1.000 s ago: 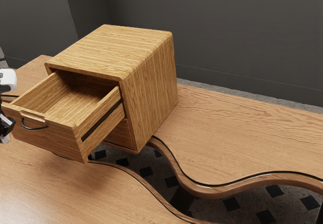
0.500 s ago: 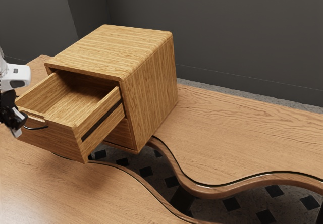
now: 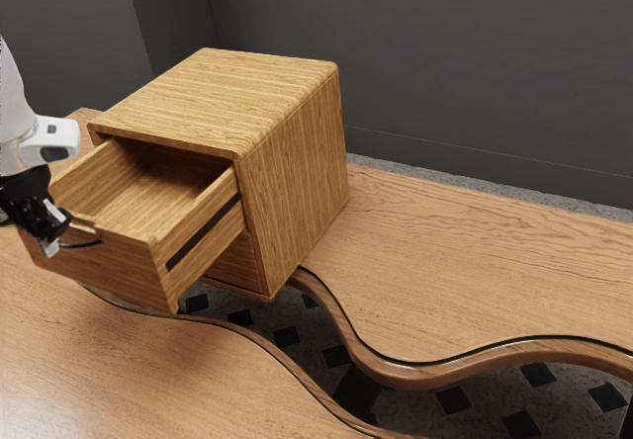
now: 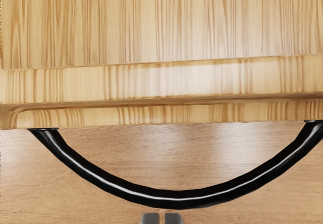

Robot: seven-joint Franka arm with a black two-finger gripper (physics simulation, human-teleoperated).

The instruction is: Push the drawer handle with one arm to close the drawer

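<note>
My gripper (image 3: 53,237) is at the outer side of the drawer's front, by the black curved handle (image 3: 87,245). The wooden drawer (image 3: 124,269) stands well out of its cabinet (image 3: 297,177), its inside bare. In the wrist view the handle (image 4: 176,199) arcs out from the drawer front (image 4: 166,80), and the gripper (image 4: 162,218) shows two grey fingertips side by side just beyond the arc's middle, closed together with only a thin slit between them. Whether they touch the handle I cannot tell.
The cabinet rests on a wooden table (image 3: 475,261) with a wavy cut-out in front of and beside it, the tiled floor (image 3: 287,336) showing through. A dark wall (image 3: 445,73) rises behind.
My gripper came in from the exterior view's left edge to the handle and kept moving toward the cabinet. Over the last half second the drawer has slid slightly inward.
</note>
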